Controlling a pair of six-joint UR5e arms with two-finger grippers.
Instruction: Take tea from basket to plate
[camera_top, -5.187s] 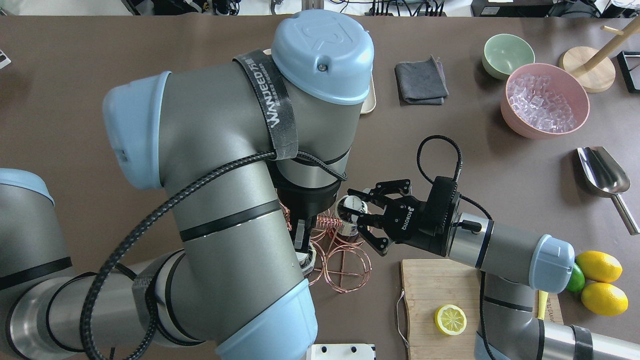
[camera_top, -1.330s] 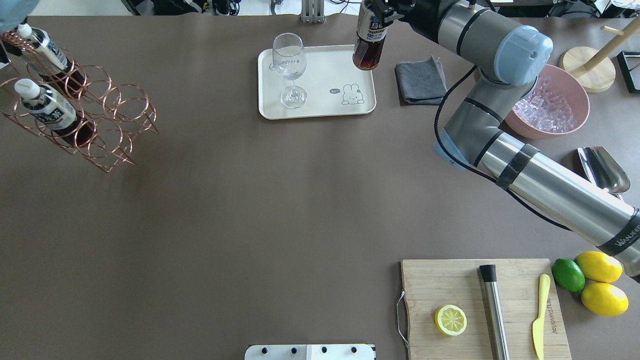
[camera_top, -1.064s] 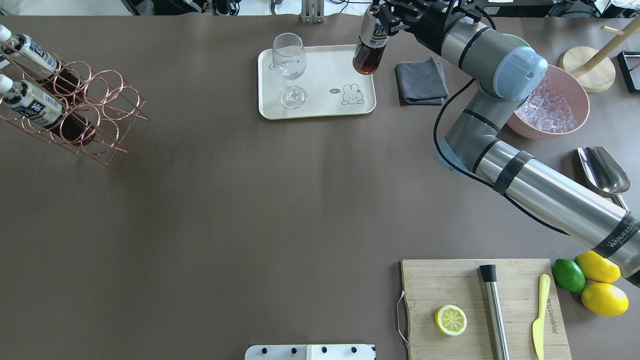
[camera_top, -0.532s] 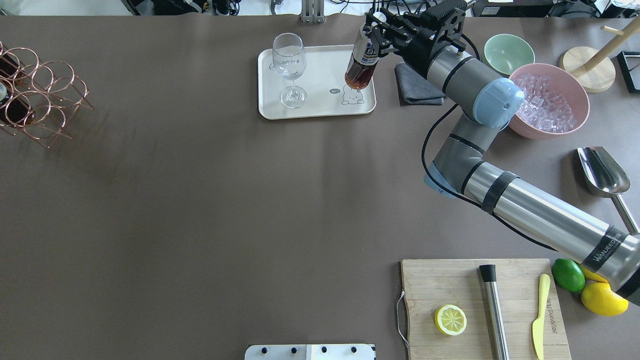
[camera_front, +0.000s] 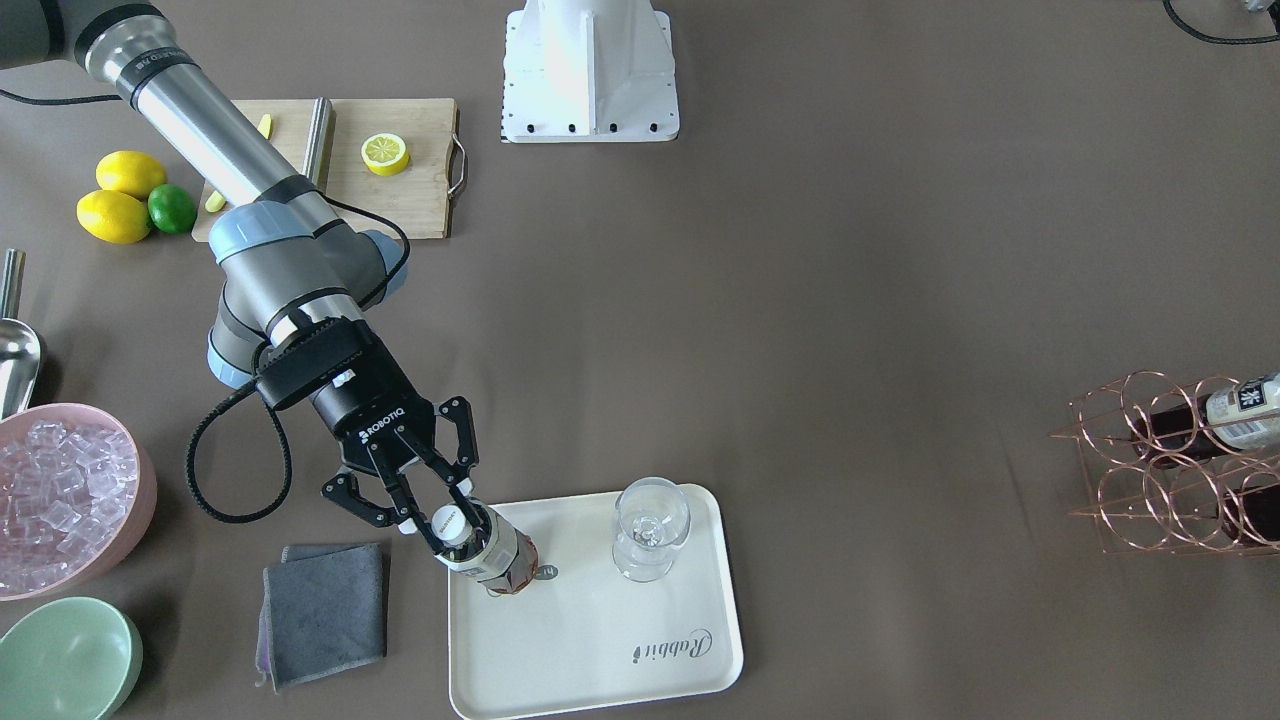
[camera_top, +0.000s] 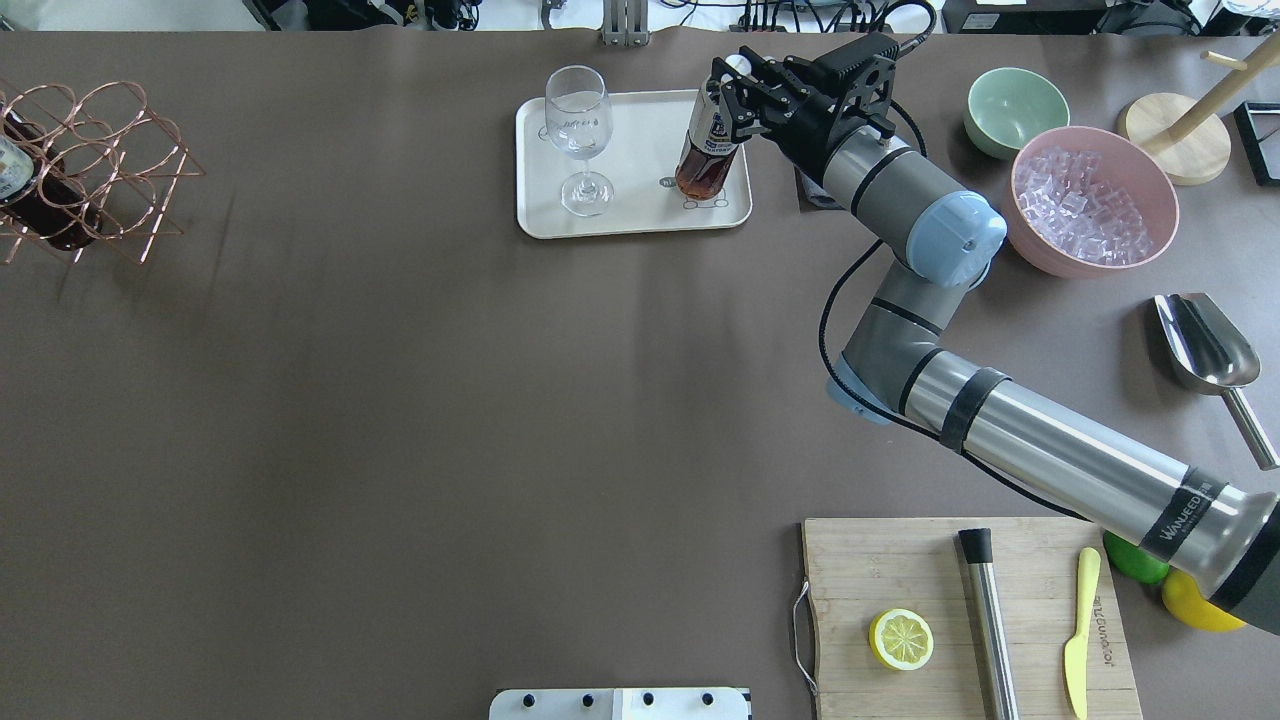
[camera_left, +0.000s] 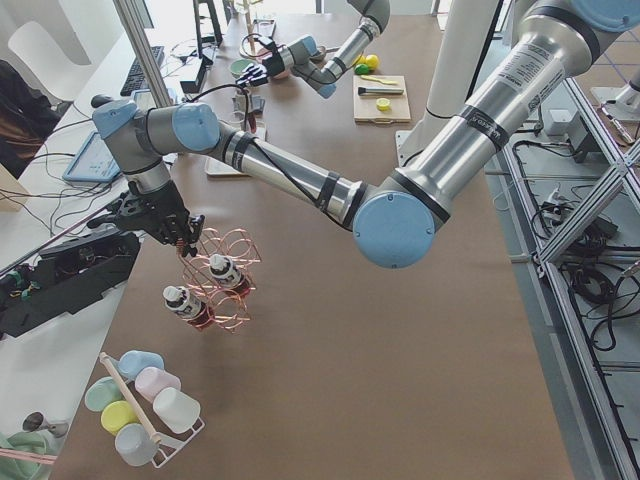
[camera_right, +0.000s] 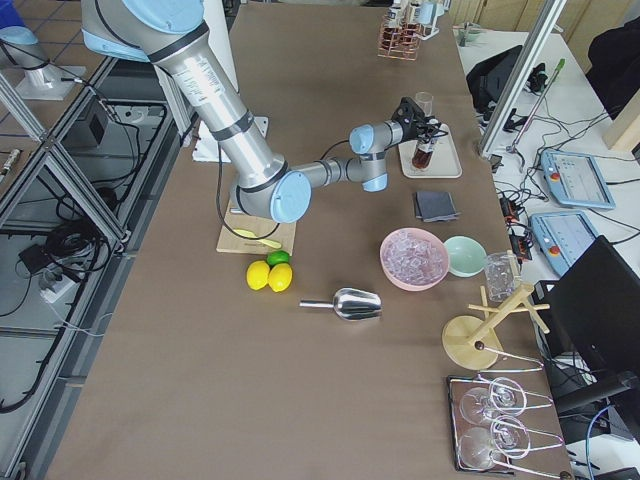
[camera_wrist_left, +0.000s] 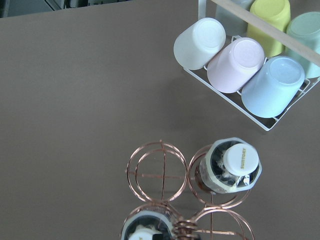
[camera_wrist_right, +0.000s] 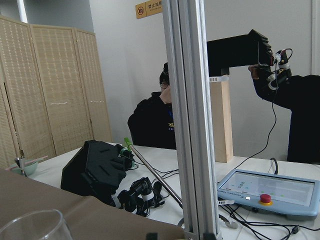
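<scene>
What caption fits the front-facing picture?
The right end effector grips the tea at the plate's corner, beside a glass.

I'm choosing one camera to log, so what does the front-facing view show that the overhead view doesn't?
Only front-facing: the "Rabbit" script on the cream rectangular tray, and the whole grey folded cloth. Only overhead: the round wooden stand. Both: the right pincer shut on the clear plastic bottle of dark tea, tilted over that tray beside the clear stemmed glass.

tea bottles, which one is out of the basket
The tea bottle gripped by the right pincer at the plate; the other two bottles sit in the basket.
</scene>
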